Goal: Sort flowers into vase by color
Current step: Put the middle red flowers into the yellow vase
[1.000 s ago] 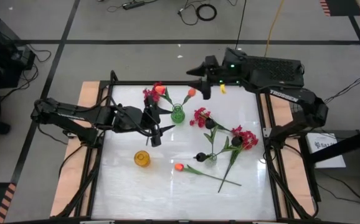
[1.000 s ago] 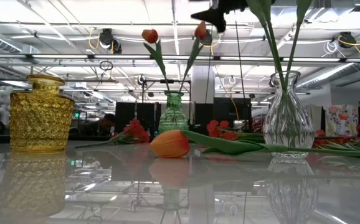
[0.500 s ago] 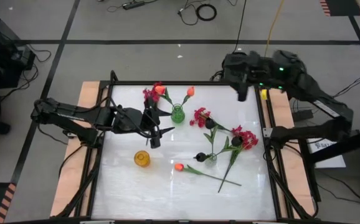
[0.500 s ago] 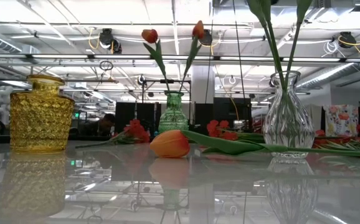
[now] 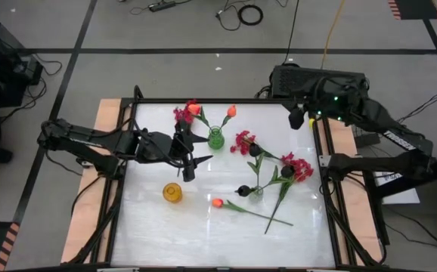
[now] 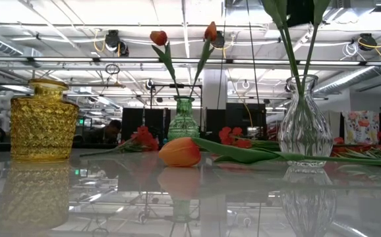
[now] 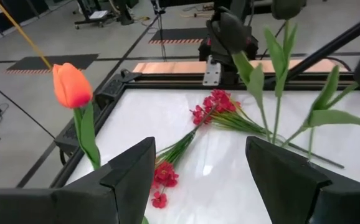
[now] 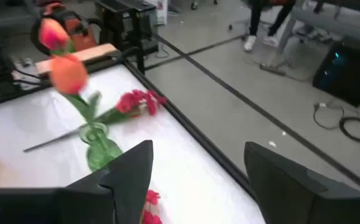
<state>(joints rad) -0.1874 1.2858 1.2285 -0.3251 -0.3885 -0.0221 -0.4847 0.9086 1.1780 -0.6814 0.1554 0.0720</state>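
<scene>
With both end effectors open and empty — the left end effector beside the green vase, the right end effector at the table's far right corner — reaching for the loose orange tulip risks toppling the clear vase just beside it.

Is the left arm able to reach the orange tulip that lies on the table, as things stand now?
Probably yes. The left gripper is open and holds nothing, and the lying tulip has bare table around its bud. The yellow vase stands to one side of the direct path, so the way looks free.
</scene>
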